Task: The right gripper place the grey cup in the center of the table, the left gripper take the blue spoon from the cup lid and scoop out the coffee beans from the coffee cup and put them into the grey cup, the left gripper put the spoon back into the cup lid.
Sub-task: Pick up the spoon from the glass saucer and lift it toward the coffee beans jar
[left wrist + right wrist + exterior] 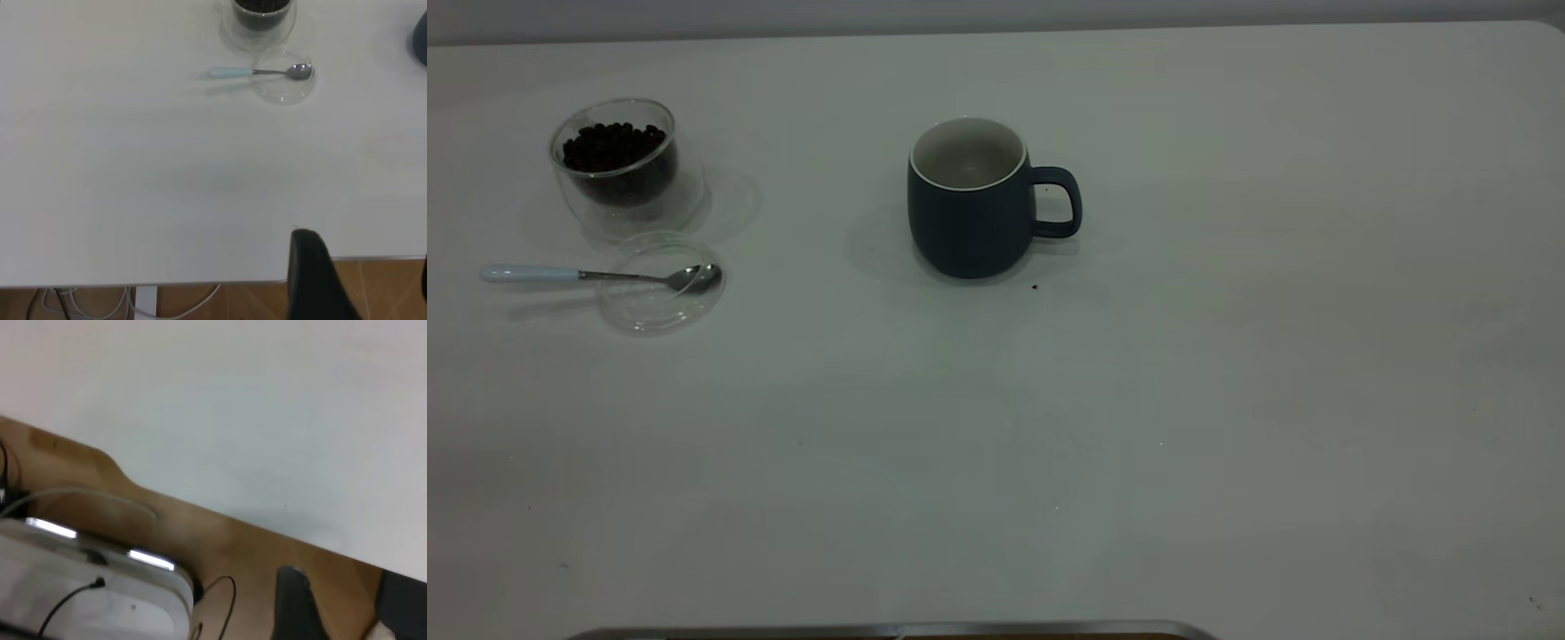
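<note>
The grey cup [969, 200] stands upright near the middle of the table [1138, 400], handle to the right; its edge shows in the left wrist view [420, 40]. The coffee cup [614, 164] with the coffee beans [614, 147] stands at the far left. Just in front of it lies the cup lid [660, 302], with the blue spoon [596, 276] resting bowl-in-lid and its handle pointing left. All of these also show in the left wrist view: the coffee cup [262, 17], the lid [283, 90] and the spoon [260, 71]. My left gripper [367, 280] is open and empty over the table's near edge. My right gripper [343, 607] is open and empty beyond the table edge.
A small dark speck [1034, 286] lies on the table by the grey cup's base. A metal strip [889, 631] runs along the bottom of the exterior view. Below the table edge are a wooden floor, cables [100, 303] and a white device [93, 587].
</note>
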